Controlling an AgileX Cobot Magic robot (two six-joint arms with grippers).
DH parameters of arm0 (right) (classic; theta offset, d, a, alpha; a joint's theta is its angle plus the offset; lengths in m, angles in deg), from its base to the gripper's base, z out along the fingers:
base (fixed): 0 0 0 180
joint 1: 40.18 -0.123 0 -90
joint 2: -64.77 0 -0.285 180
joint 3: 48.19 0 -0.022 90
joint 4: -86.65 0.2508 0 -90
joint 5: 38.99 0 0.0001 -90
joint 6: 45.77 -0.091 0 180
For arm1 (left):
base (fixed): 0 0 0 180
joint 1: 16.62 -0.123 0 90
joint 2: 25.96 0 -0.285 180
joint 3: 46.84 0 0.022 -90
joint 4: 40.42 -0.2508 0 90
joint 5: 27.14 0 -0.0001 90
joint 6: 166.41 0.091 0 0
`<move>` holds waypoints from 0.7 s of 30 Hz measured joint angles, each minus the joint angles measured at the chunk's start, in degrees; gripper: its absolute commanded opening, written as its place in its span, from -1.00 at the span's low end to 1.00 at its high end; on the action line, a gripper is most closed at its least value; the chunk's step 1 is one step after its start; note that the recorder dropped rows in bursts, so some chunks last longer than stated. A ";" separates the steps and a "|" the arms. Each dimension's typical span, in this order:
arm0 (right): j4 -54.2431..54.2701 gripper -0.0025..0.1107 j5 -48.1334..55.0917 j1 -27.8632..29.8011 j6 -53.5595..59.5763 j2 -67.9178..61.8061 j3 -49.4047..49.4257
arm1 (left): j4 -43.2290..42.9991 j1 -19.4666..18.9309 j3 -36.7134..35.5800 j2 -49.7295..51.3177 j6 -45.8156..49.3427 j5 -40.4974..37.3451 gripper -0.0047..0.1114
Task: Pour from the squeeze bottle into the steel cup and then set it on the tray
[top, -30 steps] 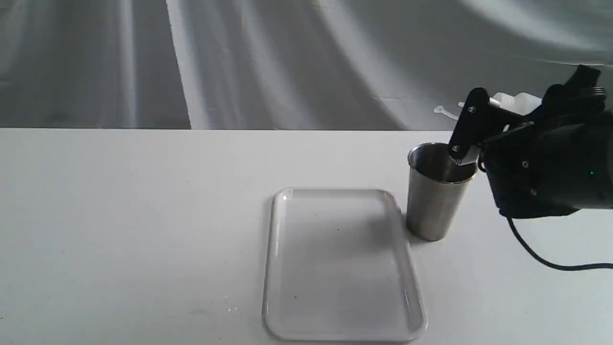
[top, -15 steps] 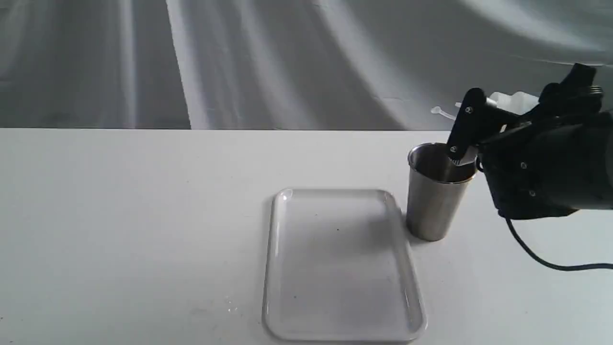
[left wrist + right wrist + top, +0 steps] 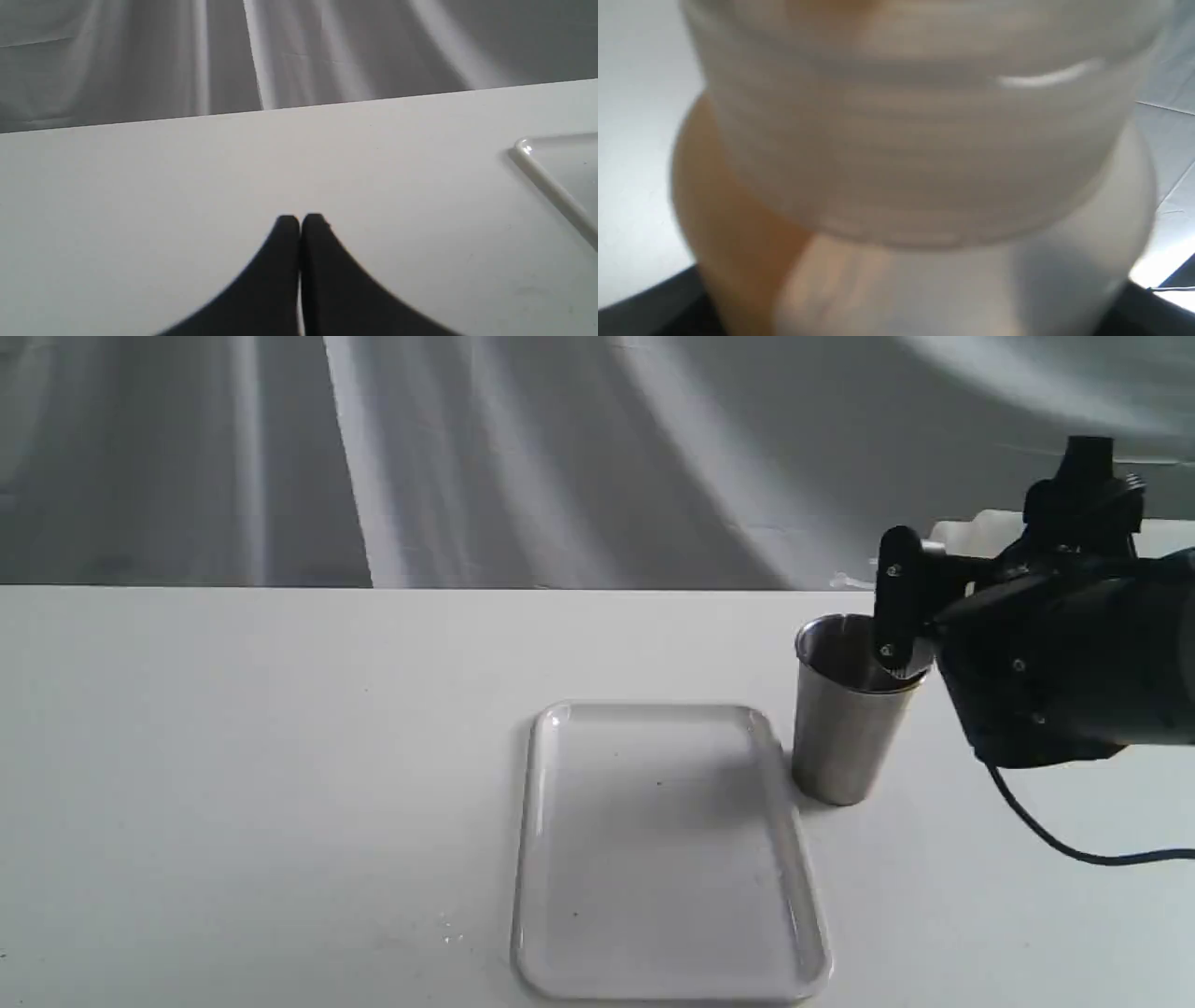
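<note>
The squeeze bottle (image 3: 971, 535) was up in the air, just above the steel cup (image 3: 845, 728), and it looked tipped. The cup stood on the table (image 3: 280, 756), just beside the tray (image 3: 527, 859). The right gripper (image 3: 898, 653) pinched the bottle around its body. The bottle looked light and soft, so a hard squeeze would likely push out the amber liquid. Its smooth plastic might slip. Holding the middle of the body seemed best. The left gripper (image 3: 300, 221) was pressed together and held nothing.

squeeze bottle (image 3: 915, 140): 1 | steel cup (image 3: 845, 737): 1 | tray (image 3: 653, 896): 1 | table (image 3: 233, 756): 1
</note>
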 measured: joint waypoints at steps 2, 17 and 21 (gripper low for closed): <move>-0.12 -0.79 0.41 0.00 1.15 0.00 -0.10 | 0.00 0.00 0.00 0.00 0.00 0.00 -0.92; -0.23 -0.79 2.24 0.00 12.60 0.00 -2.14 | 0.00 0.00 0.00 0.00 0.00 0.00 -0.92; -0.23 -0.79 2.28 0.00 16.82 0.00 -2.45 | 0.00 0.00 0.00 0.00 0.00 0.00 -0.92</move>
